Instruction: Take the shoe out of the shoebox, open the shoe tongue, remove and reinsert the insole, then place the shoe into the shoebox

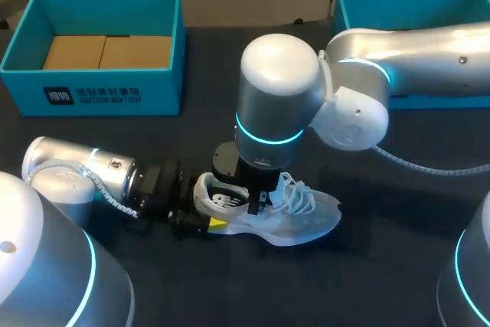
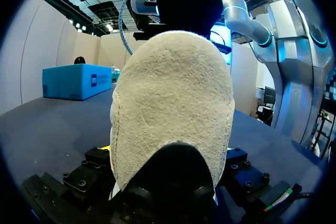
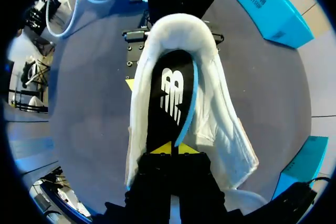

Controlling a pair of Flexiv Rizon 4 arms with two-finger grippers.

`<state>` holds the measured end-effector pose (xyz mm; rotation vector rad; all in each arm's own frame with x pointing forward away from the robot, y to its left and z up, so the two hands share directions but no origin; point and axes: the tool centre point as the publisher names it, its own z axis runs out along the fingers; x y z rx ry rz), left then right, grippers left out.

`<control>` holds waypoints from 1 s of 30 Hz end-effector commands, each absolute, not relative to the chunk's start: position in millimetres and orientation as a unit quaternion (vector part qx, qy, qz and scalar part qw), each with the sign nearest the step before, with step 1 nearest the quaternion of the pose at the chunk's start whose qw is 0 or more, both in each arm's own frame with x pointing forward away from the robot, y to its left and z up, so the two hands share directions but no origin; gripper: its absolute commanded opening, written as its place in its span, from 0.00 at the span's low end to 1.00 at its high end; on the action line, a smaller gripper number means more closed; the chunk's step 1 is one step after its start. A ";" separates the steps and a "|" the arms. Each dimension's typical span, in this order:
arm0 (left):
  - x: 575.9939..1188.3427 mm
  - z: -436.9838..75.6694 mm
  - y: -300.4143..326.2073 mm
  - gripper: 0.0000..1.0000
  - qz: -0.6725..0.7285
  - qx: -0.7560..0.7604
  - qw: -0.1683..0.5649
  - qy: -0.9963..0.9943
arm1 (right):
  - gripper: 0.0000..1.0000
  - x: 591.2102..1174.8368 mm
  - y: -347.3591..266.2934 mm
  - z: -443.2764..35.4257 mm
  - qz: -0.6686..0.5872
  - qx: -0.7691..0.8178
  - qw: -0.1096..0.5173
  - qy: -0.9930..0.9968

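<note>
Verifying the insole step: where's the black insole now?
Right wrist view: the black insole with the white logo lies inside the white mesh shoe, pinched between the yellow tips of the right gripper.

The left arm [image 1: 80, 178] lies low and level, coming in from the left, its end effector [image 1: 205, 218] pointing toward the middle. The right arm [image 1: 413, 51] reaches across, wrist turned straight down, its end effector [image 3: 175, 148] pinched closed on the insole [image 3: 169, 98].
</note>
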<state>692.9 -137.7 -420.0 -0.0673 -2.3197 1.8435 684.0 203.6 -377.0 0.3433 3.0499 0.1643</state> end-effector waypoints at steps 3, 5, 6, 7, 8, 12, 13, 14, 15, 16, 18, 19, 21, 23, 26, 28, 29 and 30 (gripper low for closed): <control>695.6 -422.0 -140.6 0.00 0.618 -0.022 0.089 -0.781 | 0.00 681.1 195.1 -371.3 0.083 0.119 0.048 0.988; 695.6 -422.0 -140.6 0.00 0.618 -0.022 0.089 -0.781 | 0.00 681.7 193.8 -369.1 0.095 0.125 0.056 0.986; 695.6 -422.0 -140.6 0.00 0.618 -0.022 0.089 -0.781 | 0.00 681.6 192.7 -367.8 0.100 0.129 0.059 0.985; 695.6 -422.0 -140.6 0.00 0.618 -0.022 0.089 -0.781 | 0.00 681.5 191.4 -367.0 0.105 0.132 0.063 0.984; 695.6 -422.0 -140.6 0.00 0.618 -0.022 0.089 -0.781 | 0.00 681.2 189.5 -366.2 0.111 0.137 0.066 0.982; 695.6 -422.0 -140.6 0.00 0.618 -0.022 0.089 -0.781 | 0.00 680.8 186.2 -362.7 0.128 0.136 0.077 0.979; 695.6 -422.0 -140.6 0.00 0.618 -0.022 0.089 -0.781 | 0.00 680.6 185.3 -361.4 0.130 0.137 0.079 0.979; 695.6 -422.0 -140.6 0.00 0.618 -0.022 0.089 -0.781 | 0.00 680.6 184.2 -360.1 0.137 0.136 0.084 0.978; 695.6 -422.0 -140.6 0.00 0.618 -0.022 0.089 -0.781 | 0.00 680.4 183.2 -358.9 0.142 0.134 0.087 0.977; 695.6 -422.0 -140.6 0.00 0.618 -0.022 0.089 -0.781 | 0.00 680.5 182.4 -357.6 0.144 0.135 0.088 0.976; 695.6 -422.0 -140.6 0.00 0.618 -0.022 0.089 -0.781 | 0.00 682.2 181.2 -355.6 0.152 0.127 0.092 0.976; 695.6 -422.0 -140.6 0.00 0.618 -0.022 0.089 -0.781 | 0.00 683.0 180.8 -354.5 0.154 0.125 0.094 0.976; 695.6 -422.0 -140.6 0.00 0.618 -0.022 0.089 -0.781 | 0.00 685.0 180.7 -352.2 0.161 0.117 0.098 0.975; 695.6 -422.0 -140.6 0.00 0.618 -0.022 0.089 -0.781 | 0.00 687.2 180.4 -350.2 0.166 0.110 0.098 0.975; 695.6 -422.0 -140.6 0.00 0.618 -0.022 0.089 -0.781 | 0.00 691.1 181.1 -347.2 0.173 0.099 0.098 0.975; 695.6 -422.0 -140.6 0.00 0.618 -0.022 0.089 -0.781 | 0.00 692.6 181.2 -345.2 0.180 0.094 0.101 0.974; 695.6 -422.0 -140.6 0.00 0.618 -0.022 0.089 -0.781 | 0.00 693.3 180.8 -344.5 0.185 0.088 0.103 0.973; 695.6 -422.0 -140.6 0.00 0.618 -0.022 0.089 -0.781 | 0.00 693.5 179.5 -343.9 0.189 0.089 0.104 0.972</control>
